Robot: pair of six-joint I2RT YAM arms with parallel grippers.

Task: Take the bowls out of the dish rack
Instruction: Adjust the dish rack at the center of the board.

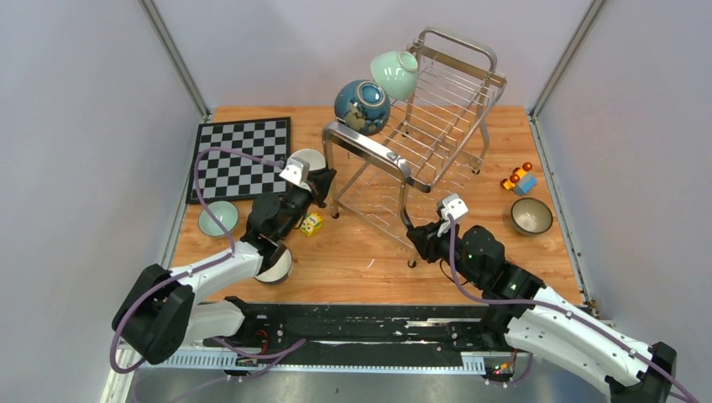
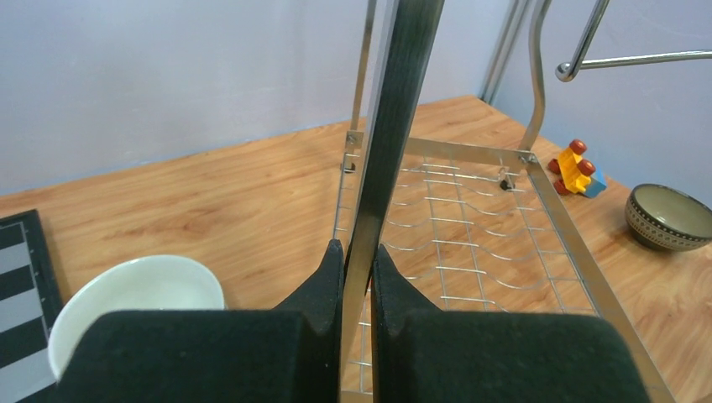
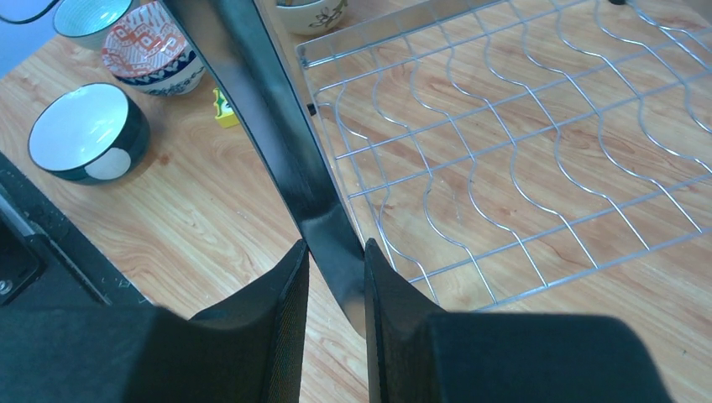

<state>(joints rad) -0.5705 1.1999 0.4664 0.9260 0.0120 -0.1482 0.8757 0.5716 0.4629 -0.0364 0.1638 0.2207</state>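
Note:
The silver wire dish rack (image 1: 437,126) stands mid-table. A dark blue bowl (image 1: 362,107) and a mint green bowl (image 1: 395,73) lie tipped on their sides at the left edge of its upper tier. My left gripper (image 1: 327,186) (image 2: 357,248) is shut on the rack's front left leg (image 2: 390,126). My right gripper (image 1: 411,228) (image 3: 336,245) is closed round the front right leg (image 3: 269,109). The lower tier's wire grid (image 3: 504,126) holds nothing.
Bowls on the table: pale green (image 1: 217,218), white (image 1: 309,159) (image 2: 138,294), one under my left arm (image 1: 277,267), dark-rimmed (image 1: 531,216) (image 2: 669,217), red-patterned (image 3: 151,52), dark with white inside (image 3: 88,134). Chessboard (image 1: 239,158) far left, yellow block (image 1: 312,223), toy car (image 1: 520,179).

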